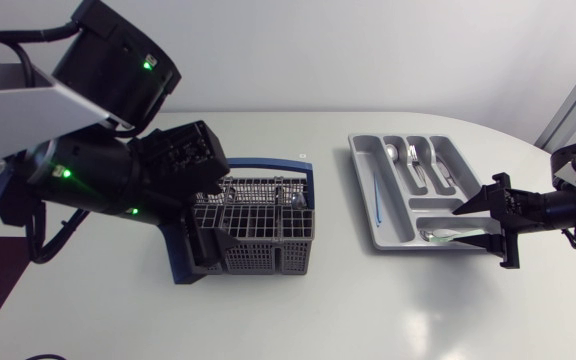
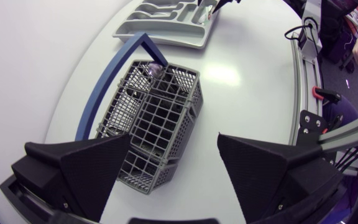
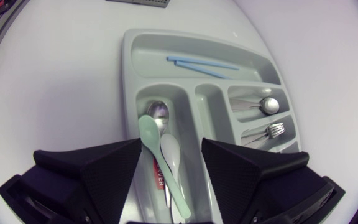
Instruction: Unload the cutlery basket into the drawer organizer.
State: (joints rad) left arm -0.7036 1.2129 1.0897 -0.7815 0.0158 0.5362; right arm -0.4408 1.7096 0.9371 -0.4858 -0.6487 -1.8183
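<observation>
Hovering fingers-apart, the left pincer (image 2: 174,140) is held over the basket (image 2: 160,118) — nearer than the right pincer (image 3: 171,146), likewise apart.

Over the cutlery basket (image 1: 263,225) — left gripper (image 1: 211,218)

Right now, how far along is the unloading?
Mostly done: the organizer holds chopsticks, a fork and spoons. Nothing is held: the right hand open over the spoons, the left hand open above the basket. Left: something shiny seems to sit in its far corner.
</observation>
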